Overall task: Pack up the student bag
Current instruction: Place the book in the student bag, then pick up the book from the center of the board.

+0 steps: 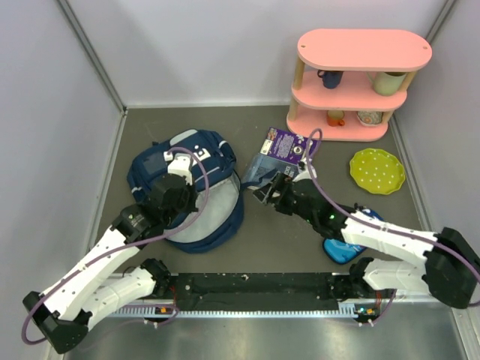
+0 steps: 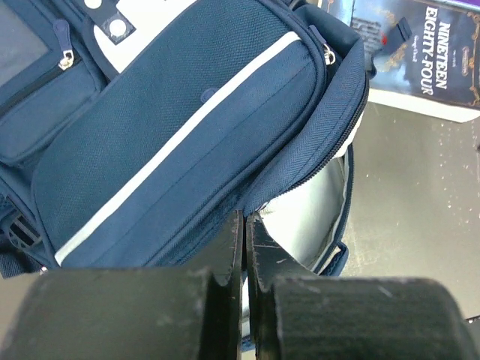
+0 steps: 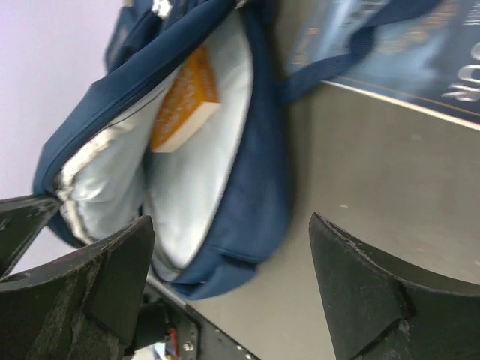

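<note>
The navy student bag (image 1: 159, 163) lies left of centre with its main compartment gaping toward the right, pale lining (image 1: 208, 216) showing. My left gripper (image 1: 182, 196) is shut on the bag's zipped upper rim (image 2: 300, 176), its fingertips (image 2: 241, 229) pinched at the edge of the flap. In the right wrist view an orange book (image 3: 187, 97) lies inside the bag (image 3: 255, 187). My right gripper (image 1: 268, 193) hangs open just right of the bag's mouth, nothing between its fingers (image 3: 112, 262). A dark blue book titled Nineteen Eighty-Four (image 1: 282, 152) lies on the table behind it.
A pink three-tier shelf (image 1: 354, 51) with cups stands at the back right. A yellow-green dotted plate (image 1: 377, 170) lies in front of it. A small blue pencil case (image 1: 341, 249) sits under my right arm. Grey walls close in the left and right sides.
</note>
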Robot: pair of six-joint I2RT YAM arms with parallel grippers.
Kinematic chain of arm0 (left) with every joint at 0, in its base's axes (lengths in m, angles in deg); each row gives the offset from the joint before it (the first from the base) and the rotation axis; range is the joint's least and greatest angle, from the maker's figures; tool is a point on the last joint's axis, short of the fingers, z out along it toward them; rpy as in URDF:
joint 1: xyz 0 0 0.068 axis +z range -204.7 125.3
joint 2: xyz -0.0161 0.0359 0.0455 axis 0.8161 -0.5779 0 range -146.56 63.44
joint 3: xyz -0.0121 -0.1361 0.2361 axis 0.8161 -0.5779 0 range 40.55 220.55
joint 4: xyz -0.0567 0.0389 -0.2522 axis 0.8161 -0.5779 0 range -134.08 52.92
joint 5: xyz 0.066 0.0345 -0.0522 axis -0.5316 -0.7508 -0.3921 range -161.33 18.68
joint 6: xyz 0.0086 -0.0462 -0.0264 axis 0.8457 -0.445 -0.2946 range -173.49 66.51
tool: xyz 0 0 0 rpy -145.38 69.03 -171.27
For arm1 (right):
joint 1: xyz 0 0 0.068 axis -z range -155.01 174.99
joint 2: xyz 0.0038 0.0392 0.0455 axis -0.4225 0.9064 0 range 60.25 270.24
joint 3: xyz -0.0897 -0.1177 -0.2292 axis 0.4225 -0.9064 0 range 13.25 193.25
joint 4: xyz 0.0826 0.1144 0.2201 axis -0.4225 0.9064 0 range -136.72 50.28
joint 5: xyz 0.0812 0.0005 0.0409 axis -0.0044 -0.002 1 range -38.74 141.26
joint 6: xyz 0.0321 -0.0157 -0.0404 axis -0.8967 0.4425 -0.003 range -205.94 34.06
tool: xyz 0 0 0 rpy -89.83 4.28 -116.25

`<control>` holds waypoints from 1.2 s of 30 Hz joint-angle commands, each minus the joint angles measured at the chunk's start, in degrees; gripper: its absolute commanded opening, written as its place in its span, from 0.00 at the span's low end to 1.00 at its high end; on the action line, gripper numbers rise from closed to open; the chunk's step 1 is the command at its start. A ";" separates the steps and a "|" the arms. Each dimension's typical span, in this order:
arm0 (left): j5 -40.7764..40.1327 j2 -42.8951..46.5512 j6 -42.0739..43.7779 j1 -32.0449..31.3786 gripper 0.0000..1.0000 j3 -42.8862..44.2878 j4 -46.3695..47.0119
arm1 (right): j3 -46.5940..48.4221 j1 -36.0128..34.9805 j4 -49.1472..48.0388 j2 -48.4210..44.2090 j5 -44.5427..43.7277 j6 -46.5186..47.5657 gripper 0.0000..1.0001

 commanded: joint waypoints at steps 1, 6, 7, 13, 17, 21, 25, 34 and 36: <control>-1.91 1.64 -0.63 0.82 0.00 -0.65 -0.89 | -1.03 3.53 10.56 -6.26 -6.97 2.13 0.82; 0.21 1.46 -2.38 0.73 0.64 3.56 -1.07 | -1.73 13.10 12.95 -8.11 -1.61 4.49 0.83; 1.44 1.90 -2.13 0.82 0.67 4.35 0.68 | -1.64 14.69 13.21 -8.02 -0.38 4.76 0.83; 12.25 2.00 -0.63 0.82 0.99 5.94 18.50 | -1.73 22.78 13.83 -6.00 7.18 6.34 0.83; 17.52 -9.65 2.35 0.82 0.99 8.13 26.96 | -1.21 26.21 13.74 -4.51 9.82 7.49 0.84; 24.64 -23.12 3.59 0.82 0.99 12.25 33.91 | -0.24 30.25 13.83 -1.70 14.91 7.49 0.84; 25.45 -38.05 4.03 1.17 0.99 19.80 35.42 | 0.73 33.16 14.00 -0.29 17.82 7.75 0.83; 29.05 -58.46 -3.25 5.21 0.99 30.10 34.71 | 1.52 35.01 14.00 1.38 19.40 8.98 0.83; 28.88 -60.23 -4.66 6.26 0.99 30.72 34.97 | 1.87 35.09 13.74 2.17 19.84 9.25 0.83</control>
